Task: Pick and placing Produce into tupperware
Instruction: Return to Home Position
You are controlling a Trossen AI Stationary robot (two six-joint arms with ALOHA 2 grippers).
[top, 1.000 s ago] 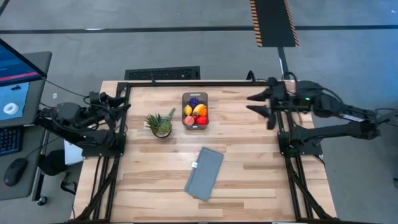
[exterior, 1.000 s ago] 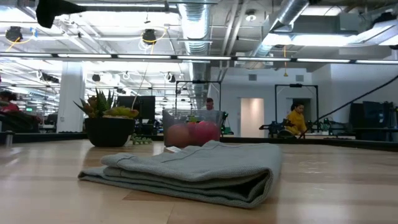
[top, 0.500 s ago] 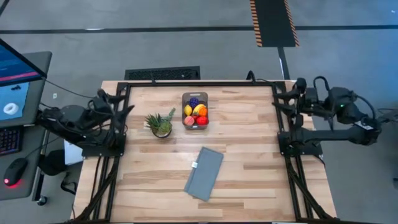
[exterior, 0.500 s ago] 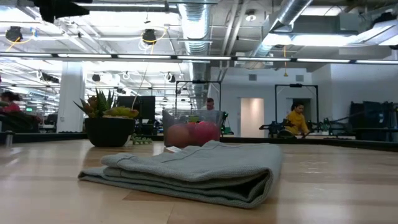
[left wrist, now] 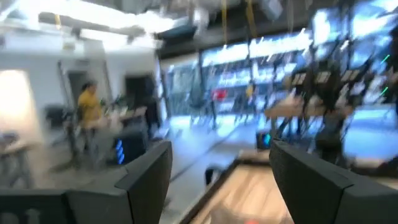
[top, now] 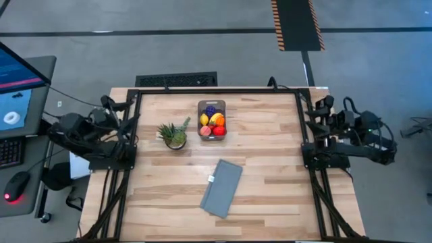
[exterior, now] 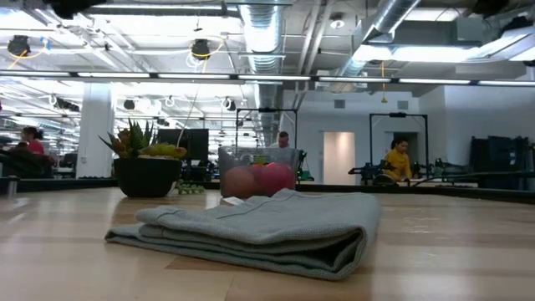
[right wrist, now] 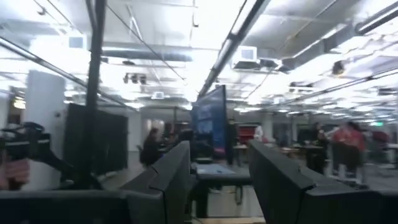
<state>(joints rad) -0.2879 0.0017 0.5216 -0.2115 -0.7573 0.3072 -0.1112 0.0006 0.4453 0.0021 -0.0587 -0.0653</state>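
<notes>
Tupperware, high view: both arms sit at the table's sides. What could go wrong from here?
1. The produce packs the tupperware; a nudge might roll a piece out.
2. The potted plant stands close beside it, so a later reach by the left gripper or right gripper, jaws open now, could tip it.

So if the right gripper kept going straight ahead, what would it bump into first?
Nothing close, it seems. The right gripper points off the table into the room, with open air between its fingers; a dark screen far off stands in that line, though depth is unclear.
</notes>
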